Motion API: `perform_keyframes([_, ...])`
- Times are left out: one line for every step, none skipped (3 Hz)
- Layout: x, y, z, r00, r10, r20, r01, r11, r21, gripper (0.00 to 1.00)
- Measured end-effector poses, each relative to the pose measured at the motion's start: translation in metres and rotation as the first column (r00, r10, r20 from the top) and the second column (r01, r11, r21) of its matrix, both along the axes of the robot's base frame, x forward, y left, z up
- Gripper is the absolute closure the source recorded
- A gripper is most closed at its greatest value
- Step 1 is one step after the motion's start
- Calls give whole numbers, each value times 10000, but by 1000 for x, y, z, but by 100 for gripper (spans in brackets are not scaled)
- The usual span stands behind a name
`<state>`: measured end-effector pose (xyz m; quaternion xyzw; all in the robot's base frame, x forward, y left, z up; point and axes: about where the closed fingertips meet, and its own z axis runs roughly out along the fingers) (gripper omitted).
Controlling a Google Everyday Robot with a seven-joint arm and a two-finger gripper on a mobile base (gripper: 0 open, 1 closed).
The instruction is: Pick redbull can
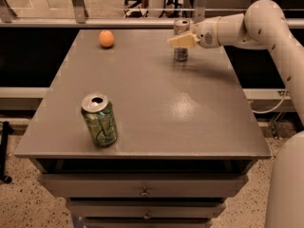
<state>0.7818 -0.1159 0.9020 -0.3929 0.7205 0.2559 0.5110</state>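
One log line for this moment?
gripper: at redbull can, far edge of table | redbull can: upright, on table | green can: upright, near left | orange: far left

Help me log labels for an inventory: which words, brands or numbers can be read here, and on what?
No text can be read.
The green can: pale swirling print, too blurred to read.
The redbull can: dark print, too blurred, partly behind the gripper at the far right of the table.
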Motion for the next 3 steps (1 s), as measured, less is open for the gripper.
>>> perform_keyframes([-8, 2, 12, 9998, 194, -16, -193, 9995, 231, 68])
perform_keyframes([-30, 7, 42, 9981, 602, 142, -608, 9967, 539, 92])
perform_keyframes([-64, 6, 86, 9986, 519, 79, -521, 9982, 280, 100])
